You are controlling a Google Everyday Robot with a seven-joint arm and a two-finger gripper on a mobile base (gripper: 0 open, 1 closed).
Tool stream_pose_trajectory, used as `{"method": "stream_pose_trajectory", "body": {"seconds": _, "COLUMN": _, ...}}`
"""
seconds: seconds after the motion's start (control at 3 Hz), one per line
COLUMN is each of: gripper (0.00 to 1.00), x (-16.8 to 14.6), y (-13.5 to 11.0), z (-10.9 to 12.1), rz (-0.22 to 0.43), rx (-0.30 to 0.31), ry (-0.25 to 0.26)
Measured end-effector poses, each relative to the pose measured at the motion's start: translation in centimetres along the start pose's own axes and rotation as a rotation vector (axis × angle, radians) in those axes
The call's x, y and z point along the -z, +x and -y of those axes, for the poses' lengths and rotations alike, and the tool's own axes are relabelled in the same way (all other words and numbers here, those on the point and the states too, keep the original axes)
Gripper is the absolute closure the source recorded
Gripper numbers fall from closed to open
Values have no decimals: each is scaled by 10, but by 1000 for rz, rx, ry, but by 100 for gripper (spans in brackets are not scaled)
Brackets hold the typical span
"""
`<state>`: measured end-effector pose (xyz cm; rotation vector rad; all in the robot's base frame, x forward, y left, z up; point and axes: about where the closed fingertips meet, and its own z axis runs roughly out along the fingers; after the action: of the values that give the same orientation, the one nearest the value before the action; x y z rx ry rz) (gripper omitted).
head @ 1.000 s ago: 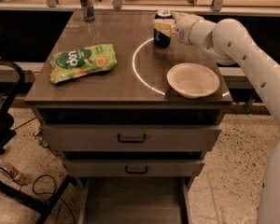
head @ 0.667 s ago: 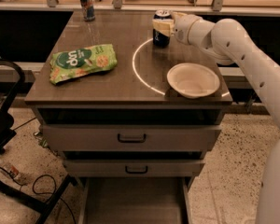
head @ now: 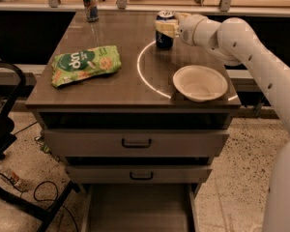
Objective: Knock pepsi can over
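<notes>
The pepsi can [head: 164,36] is a short dark blue can with a silver top, standing upright at the back right of the table top. My gripper [head: 167,26] reaches in from the right on the white arm, and its pale fingers sit around the can's upper half, touching it. The can's right side is hidden behind the fingers.
A white bowl [head: 200,82] sits at the table's front right, just below the arm. A green chip bag [head: 85,63] lies at the left. A taller slim can [head: 90,3] stands at the back left. The table [head: 111,93] has drawers below; a black frame stands at far left.
The gripper and the can have shifted slightly to the left along the table; the can still stands upright.
</notes>
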<state>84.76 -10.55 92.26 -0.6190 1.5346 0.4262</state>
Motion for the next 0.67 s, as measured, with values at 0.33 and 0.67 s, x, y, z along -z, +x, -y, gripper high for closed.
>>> {"method": "stream_pose_trajectory", "body": {"seconds": 0.33, "gripper": 100, "x": 15, "y": -23, "z": 7, "rz": -72, "rx": 101, "ry": 2}}
{"method": "stream_pose_trajectory", "body": {"seconds": 0.67, "gripper": 100, "x": 38, "y": -57, "z": 12, "rz": -236, "rx": 312, "ry": -9}}
